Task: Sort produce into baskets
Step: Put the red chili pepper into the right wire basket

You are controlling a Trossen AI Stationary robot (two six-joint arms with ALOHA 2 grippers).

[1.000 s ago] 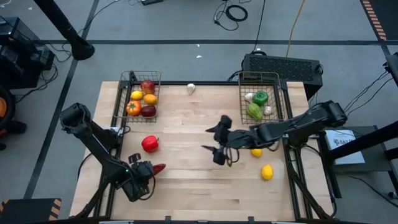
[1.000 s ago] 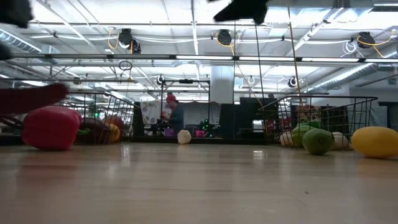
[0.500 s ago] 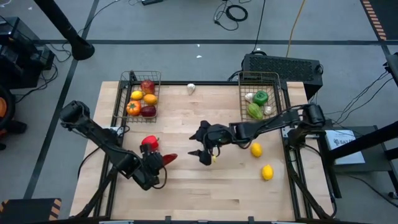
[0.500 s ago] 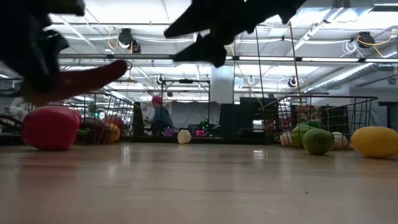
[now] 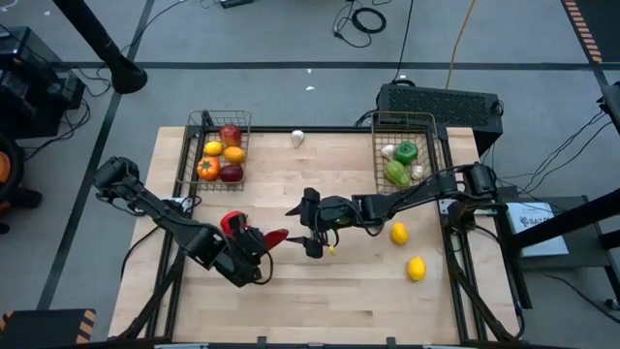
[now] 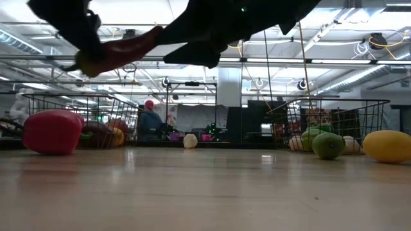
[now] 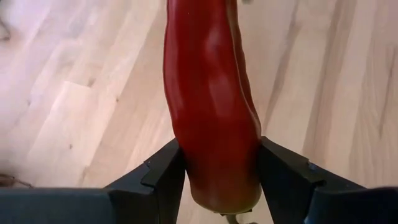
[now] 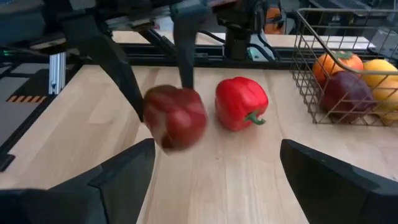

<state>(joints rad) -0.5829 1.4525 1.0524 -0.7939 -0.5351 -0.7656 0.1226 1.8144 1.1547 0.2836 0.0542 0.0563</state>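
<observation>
My left gripper (image 5: 254,246) is shut on a long red chili (image 5: 272,237), held above the table left of centre; the chili fills the left wrist view (image 7: 208,99) and shows high in the low view (image 6: 122,48). My right gripper (image 5: 303,229) is open and empty, its fingers facing the chili's tip (image 8: 175,116) from the right, a short gap away. A red bell pepper (image 5: 232,224) sits on the table beside my left gripper. The left basket (image 5: 205,120) holds apples, oranges and a lemon. The right basket (image 5: 430,145) holds green peppers and garlic. My left gripper pinches the chili near its stem end (image 7: 214,190) between its two fingers (image 7: 163,176). The fingers come steeply down from the table's left and lie along the chili, whose pointed end juts ahead toward the right gripper. The chili is lifted clear of the table.
Two lemons (image 5: 398,233) (image 5: 416,269) lie on the table's right part. A white garlic (image 5: 297,138) lies near the far edge between the baskets. A person (image 6: 151,119) moves in the room beyond the table.
My left gripper has risen and gone toward the table's right with the chili, lifting it higher above the table. My right gripper has gone toward the table's left, to the chili's tip, staying open.
</observation>
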